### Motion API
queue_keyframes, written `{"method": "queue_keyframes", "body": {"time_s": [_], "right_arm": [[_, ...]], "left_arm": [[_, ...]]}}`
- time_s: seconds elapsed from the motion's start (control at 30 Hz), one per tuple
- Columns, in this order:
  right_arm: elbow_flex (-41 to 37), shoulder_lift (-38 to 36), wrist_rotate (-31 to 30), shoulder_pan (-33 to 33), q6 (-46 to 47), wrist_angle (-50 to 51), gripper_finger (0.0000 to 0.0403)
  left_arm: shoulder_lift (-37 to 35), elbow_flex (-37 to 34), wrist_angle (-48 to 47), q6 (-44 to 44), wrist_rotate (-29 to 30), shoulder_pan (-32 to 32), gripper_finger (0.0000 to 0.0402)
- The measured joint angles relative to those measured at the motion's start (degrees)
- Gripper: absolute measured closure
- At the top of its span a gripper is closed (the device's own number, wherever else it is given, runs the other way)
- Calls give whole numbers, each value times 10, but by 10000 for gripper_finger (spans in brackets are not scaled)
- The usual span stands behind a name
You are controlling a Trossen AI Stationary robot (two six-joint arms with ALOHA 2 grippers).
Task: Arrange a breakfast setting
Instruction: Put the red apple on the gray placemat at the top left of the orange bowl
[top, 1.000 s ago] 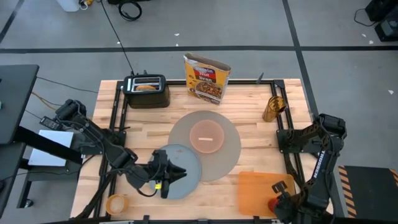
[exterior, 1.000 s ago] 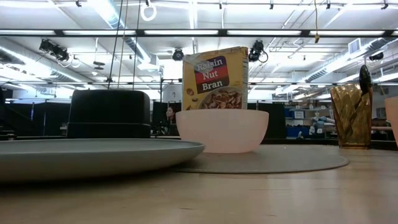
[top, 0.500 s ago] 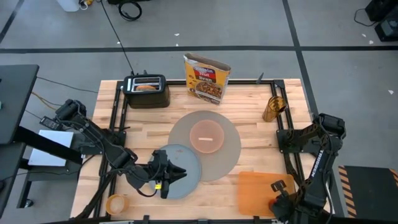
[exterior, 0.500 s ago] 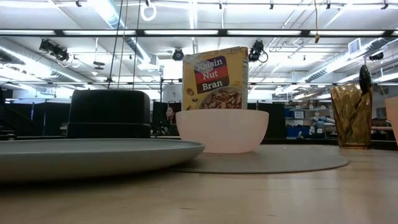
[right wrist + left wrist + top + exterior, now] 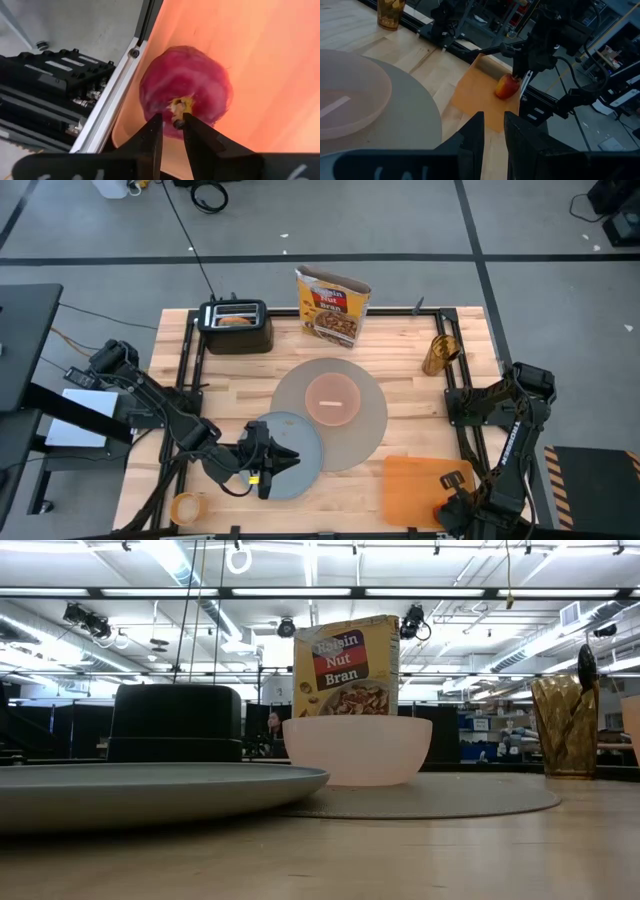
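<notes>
The taupe mat (image 5: pixel 365 430) lies mid-table with the pink bowl (image 5: pixel 332 398) on it. The grey plate (image 5: pixel 305 445) lies on the table, its rim over the mat's near-left edge. My left gripper (image 5: pixel 290 461) is part open over the plate's left half. The red apple (image 5: pixel 185 87) sits on the orange board (image 5: pixel 410 485) near the near-right corner. My right gripper (image 5: pixel 172 131) is part open just above the apple, whose stem (image 5: pixel 176 119) shows in the slit between the fingertips. The bagel (image 5: pixel 235 320) sits down in the toaster's slot. The spoon (image 5: pixel 587 665) stands in a glass. My left gripper stands high over the grey plate and does not touch it. My right gripper comes at the apple's top from above, its fingertips (image 5: pixel 152 131) on either side of the stem; whether they touch the stem or the apple I cannot tell.
The black toaster (image 5: pixel 236 327) and a cereal box (image 5: pixel 332 305) stand along the far edge, and an amber glass (image 5: pixel 438 355) stands at the far right. A small orange cup (image 5: pixel 186 507) sits at the near-left corner. Black rails (image 5: pixel 455 400) run along the table's sides.
My right gripper has gone a little toward the table's near edge, over the apple, and now hides it in the high view. The apple and the plate have stayed where they were.
</notes>
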State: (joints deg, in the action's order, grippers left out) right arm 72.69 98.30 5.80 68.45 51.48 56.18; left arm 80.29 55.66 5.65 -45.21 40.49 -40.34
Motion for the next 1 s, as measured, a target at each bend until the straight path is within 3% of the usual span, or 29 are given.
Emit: {"method": "queue_keyframes", "body": {"time_s": [0.7, 1.0], "right_arm": [[1, 0, -15, -5, -3, -3, 377], [84, 0, -13, -48, -35, 125, 375]], "left_arm": [[0, 0, 0, 0, 0, 0, 322], [0, 0, 1, 22, 0, 0, 322]]}}
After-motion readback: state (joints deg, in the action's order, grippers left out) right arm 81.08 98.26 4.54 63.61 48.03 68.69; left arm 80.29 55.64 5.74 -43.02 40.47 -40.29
